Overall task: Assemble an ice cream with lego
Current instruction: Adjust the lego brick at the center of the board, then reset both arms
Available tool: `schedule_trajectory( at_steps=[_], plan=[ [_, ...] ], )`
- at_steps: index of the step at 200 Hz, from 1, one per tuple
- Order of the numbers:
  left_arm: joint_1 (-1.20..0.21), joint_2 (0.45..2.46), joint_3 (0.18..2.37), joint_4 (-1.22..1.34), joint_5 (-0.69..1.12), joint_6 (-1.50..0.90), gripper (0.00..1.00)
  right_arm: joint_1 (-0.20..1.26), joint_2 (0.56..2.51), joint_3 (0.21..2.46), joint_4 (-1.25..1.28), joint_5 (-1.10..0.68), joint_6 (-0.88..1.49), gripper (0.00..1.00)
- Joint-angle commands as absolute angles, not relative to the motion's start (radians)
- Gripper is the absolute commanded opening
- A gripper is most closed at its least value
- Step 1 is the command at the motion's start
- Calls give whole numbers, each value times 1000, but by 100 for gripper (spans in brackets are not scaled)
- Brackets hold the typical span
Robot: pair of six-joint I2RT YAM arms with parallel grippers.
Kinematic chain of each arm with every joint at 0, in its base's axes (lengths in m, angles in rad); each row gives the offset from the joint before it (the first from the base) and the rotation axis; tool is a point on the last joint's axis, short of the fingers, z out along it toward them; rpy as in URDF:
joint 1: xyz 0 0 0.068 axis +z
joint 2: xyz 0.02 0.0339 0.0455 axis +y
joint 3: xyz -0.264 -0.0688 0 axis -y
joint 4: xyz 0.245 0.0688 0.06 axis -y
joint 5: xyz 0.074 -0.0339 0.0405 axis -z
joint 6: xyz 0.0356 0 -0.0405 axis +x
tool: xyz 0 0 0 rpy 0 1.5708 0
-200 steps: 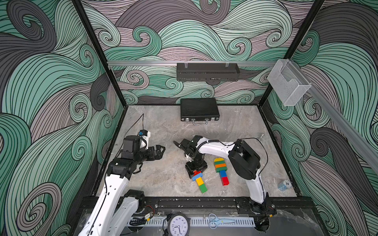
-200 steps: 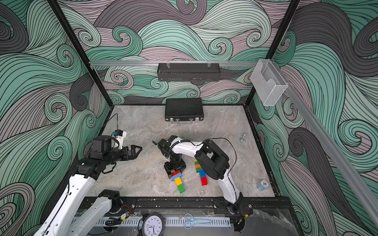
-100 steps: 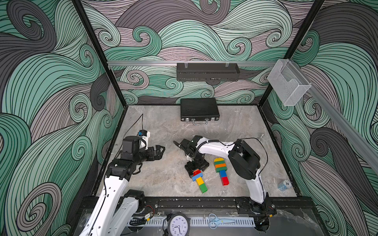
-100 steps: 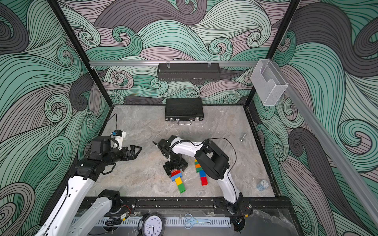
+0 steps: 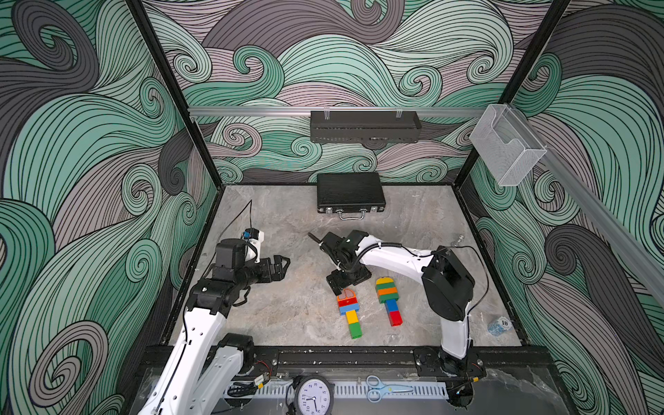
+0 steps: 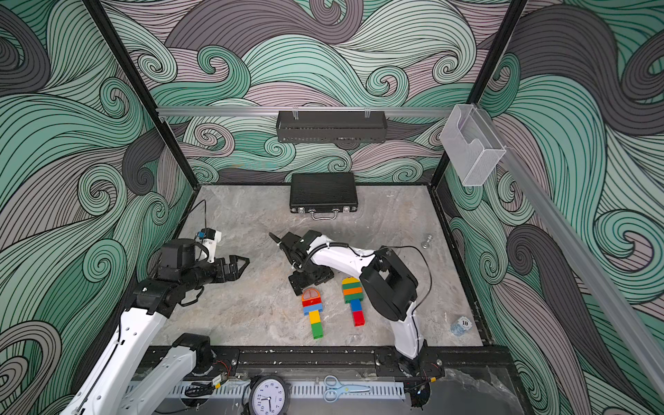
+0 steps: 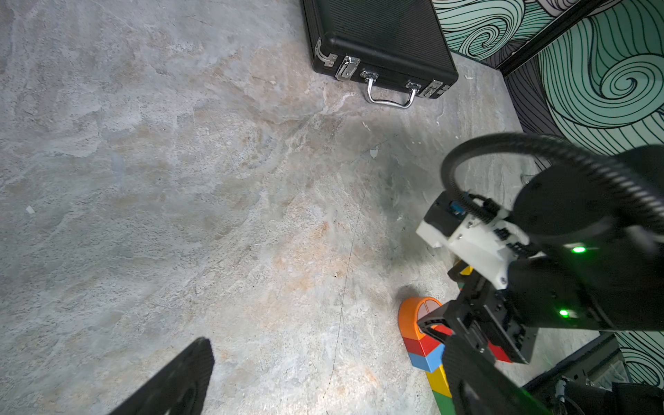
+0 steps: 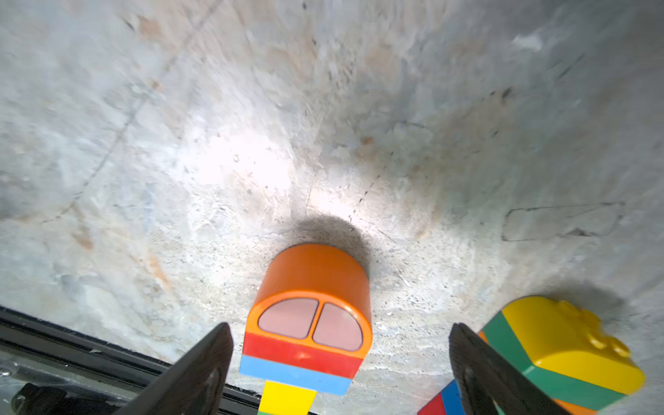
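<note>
Left of your cell: the left gripper (image 5: pixel 282 264) hangs over the grey stone table (image 5: pixel 273 316), jaws spread wide and holding nothing. In the left wrist view only bare tabletop lies between its 2 dark fingers (image 7: pixel 172 381).

Centre, rear: a black briefcase (image 5: pixel 350 192) lies flat against the back wall, its metal handle facing the arms. On the front rail below sits a round clock (image 5: pixel 313 395).

Centre, front: the right gripper (image 5: pixel 345 282) points down at the rounded end of the orange-topped lego stack (image 5: pixel 350 312). Your right wrist view shows it released. Its fingers (image 8: pixel 201 366) stand on either side of the stack's red and blue bricks, with a gap showing on both sides and nothing gripped. The stack lies flat on the table in both top views and runs toward the front rail through 5 pieces: orange half-round, red, blue, yellow, green.

Just to its right, near but apart, lies the yellow-topped lego stack (image 5: pixel 388 300), also flat and pointing the same way. It has 6 pieces: yellow half-round, green, orange, green, blue, red. The right arm's black elbow stands beside it.

On the front rail, blue-handled scissors (image 5: pixel 381 388) lie right of the clock.

Far right: a small token marked 10 (image 5: pixel 499 325) rests near the table's front corner. A clear plastic bin (image 5: pixel 506 143) is mounted high on the side wall.
</note>
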State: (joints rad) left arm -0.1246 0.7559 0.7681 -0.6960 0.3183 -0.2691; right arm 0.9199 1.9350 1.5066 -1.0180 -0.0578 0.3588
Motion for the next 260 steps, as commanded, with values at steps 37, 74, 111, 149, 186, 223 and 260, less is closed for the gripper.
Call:
schedule_trajectory(
  at_steps=[37,74,111,149,186,223,260],
  plan=[
    [-119,838,770,-646,312,-299,99,886,1728,1458,-940,-16,270,99],
    [-118,827,731,-526,219,-294,98,816,1558,1359,-810,9,206,99],
    [-118,807,692,-412,139,-188,98,689,1439,1240,-715,26,115,100],
    [-117,842,675,-338,28,-139,98,547,1311,1043,-477,30,44,100],
    [-112,919,646,-230,-22,-129,98,402,1262,916,-311,16,-32,100],
    [-100,976,592,-78,-103,-85,98,233,1223,769,-119,-25,-90,100],
    [-72,965,536,15,-126,-30,98,149,1209,592,167,-40,-126,100]
  ],
)
